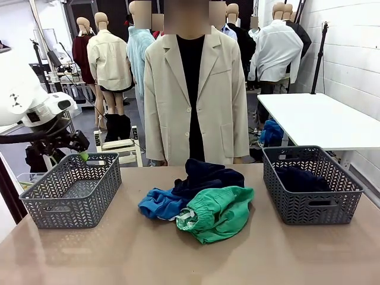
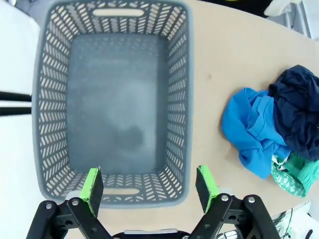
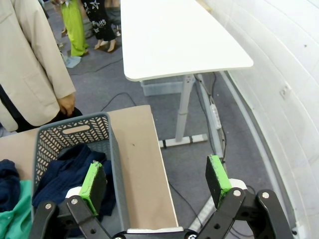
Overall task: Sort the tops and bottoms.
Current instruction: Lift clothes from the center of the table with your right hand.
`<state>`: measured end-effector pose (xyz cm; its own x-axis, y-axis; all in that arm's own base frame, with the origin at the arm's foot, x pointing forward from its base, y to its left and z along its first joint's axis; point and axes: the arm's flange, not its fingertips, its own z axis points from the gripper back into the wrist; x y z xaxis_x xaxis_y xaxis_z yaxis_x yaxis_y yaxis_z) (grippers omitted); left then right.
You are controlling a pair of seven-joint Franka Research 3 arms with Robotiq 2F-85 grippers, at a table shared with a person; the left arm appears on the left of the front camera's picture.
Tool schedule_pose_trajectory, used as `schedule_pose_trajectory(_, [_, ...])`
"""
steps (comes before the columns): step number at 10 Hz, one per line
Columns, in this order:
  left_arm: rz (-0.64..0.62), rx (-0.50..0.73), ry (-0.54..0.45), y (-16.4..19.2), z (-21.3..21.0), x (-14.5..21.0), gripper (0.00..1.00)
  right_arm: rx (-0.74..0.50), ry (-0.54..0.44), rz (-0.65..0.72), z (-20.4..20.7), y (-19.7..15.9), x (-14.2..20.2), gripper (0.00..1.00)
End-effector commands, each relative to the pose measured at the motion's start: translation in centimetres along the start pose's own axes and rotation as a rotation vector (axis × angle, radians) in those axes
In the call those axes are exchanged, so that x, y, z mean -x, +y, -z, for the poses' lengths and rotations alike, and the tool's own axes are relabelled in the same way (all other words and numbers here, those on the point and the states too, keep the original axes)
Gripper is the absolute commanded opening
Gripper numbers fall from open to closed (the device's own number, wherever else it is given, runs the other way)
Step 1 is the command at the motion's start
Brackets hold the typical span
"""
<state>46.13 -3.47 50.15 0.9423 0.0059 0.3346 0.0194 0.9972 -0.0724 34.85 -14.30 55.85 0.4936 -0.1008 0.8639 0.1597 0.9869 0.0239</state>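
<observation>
A pile of clothes lies mid-table. The bright blue top is at its left, a dark navy garment at the back, and the emerald green bottoms with a white drawstring in front. Another dark navy garment lies in the right grey basket. My left gripper hovers open over the empty left basket. In the left wrist view my left gripper stands over the basket's near wall, with the blue top off to the right. My right gripper is open beside the right basket.
A person in a beige coat stands at the table's far edge, one hand hanging near the right basket. A white table stands behind on the right. The tabletop's front half is bare.
</observation>
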Motion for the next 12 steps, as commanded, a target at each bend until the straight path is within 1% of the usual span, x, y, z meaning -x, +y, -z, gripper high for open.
schedule_pose_trajectory(1, [-0.038,-0.011,0.019,0.1,0.0,0.4,0.96,0.0,0.0,0.0,0.0,0.0,0.0,1.0])
schedule_pose_trajectory(2, [-0.038,-0.011,0.019,0.1,0.0,0.4,0.96,0.007,-0.022,-0.017,-1.7,0.9,-2.0,1.0])
schedule_pose_trajectory(3, [-0.038,-0.011,0.019,0.1,0.0,0.4,0.96,0.023,-0.048,-0.077,-3.1,3.2,-5.0,1.0])
schedule_pose_trajectory(4, [-0.038,-0.011,0.019,0.1,0.0,0.4,0.96,-0.014,-0.059,-0.185,-4.8,6.8,-8.7,1.0])
schedule_pose_trajectory(5, [-0.038,-0.011,0.019,0.1,0.0,0.4,0.96,-0.05,-0.054,-0.268,-5.9,10.7,-11.7,1.0])
schedule_pose_trajectory(6, [-0.038,-0.011,0.019,0.1,0.0,0.4,0.96,-0.15,-0.016,-0.369,-7.0,15.3,-14.2,1.0])
schedule_pose_trajectory(7, [-0.038,-0.011,0.019,0.1,0.0,0.4,0.96,-0.271,0.07,-0.434,-7.6,19.1,-15.3,1.0])
schedule_pose_trajectory(8, [-0.038,-0.011,0.019,0.1,0.0,0.4,0.96,-0.343,0.192,-0.533,-7.7,23.0,-15.0,1.0])
schedule_pose_trajectory(9, [-0.038,-0.011,0.019,0.1,0.0,0.4,0.96,-0.336,0.318,-0.646,-6.7,26.6,-14.1,1.0])
schedule_pose_trajectory(10, [-0.038,-0.011,0.019,0.1,0.0,0.4,0.96,-0.367,0.364,-0.713,-5.6,29.2,-12.9,1.0])
schedule_pose_trajectory(11, [-0.038,-0.011,0.019,0.1,0.0,0.4,0.96,-0.349,0.369,-0.727,-3.4,31.4,-11.6,1.0])
schedule_pose_trajectory(12, [-0.038,-0.011,0.019,0.1,0.0,0.4,0.96,-0.4,0.415,-0.707,-1.3,32.6,-9.4,1.0])
